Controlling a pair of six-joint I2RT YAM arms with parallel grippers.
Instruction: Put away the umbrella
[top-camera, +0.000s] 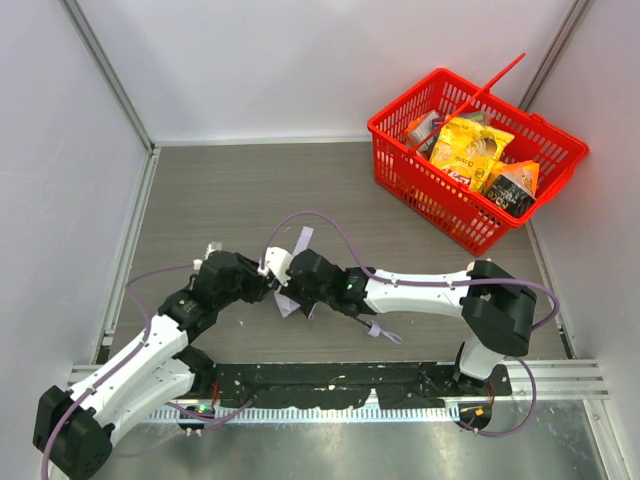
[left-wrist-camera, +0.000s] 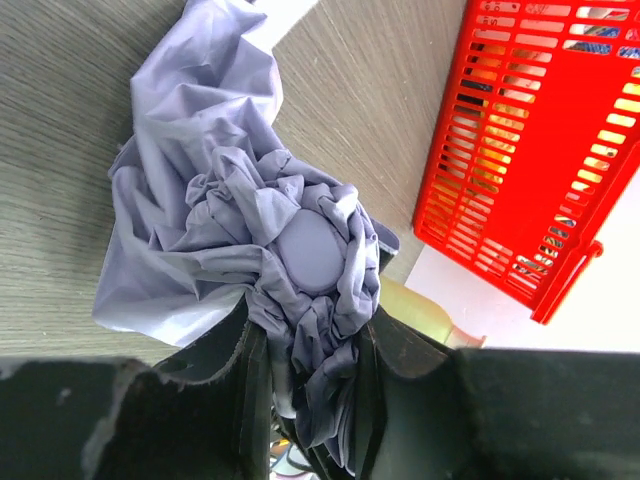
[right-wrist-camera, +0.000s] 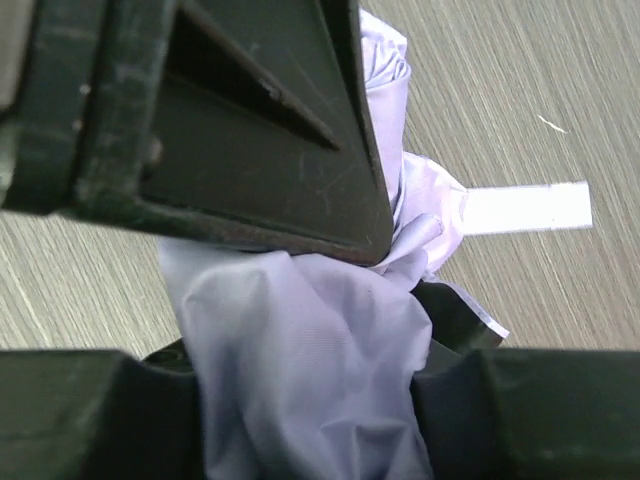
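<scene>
The umbrella (left-wrist-camera: 200, 200) is held up above the table (top-camera: 220, 200) a little in from the middle of the near edge, caught between the two arms where they meet. It shows as a soft, crumpled bundle of pale lavender fabric, thin and faintly glossy, bunched into tight pleats and ruffles. The folds gather around a smooth round cap (left-wrist-camera: 310, 255) of the same pale colour. A looser sheet of the cloth spills out to one side and hangs above the grey wood-grain surface.

The left gripper (left-wrist-camera: 310, 370) is clamped on the bundle. Its matte black fingers (left-wrist-camera: 250, 350) squeeze the ruffled cloth just below the cap, and fabric is wedged deep between them.

The right gripper (right-wrist-camera: 305, 400) comes in from the other side, close up against the left one. The cloth fills the whole gap between its scuffed black fingers (right-wrist-camera: 500, 400), which press on it from both sides, so it too grips the umbrella. A flat, narrow white strap tab (right-wrist-camera: 525, 208) sticks out from the bundle over the table. A thin pale loop (top-camera: 382, 330) lies beside the right arm.

Well apart, in the far right corner, stands a red plastic basket (top-camera: 430, 195) with slotted walls. It holds crinkly packets, one of them bright yellow (top-camera: 470, 148).
</scene>
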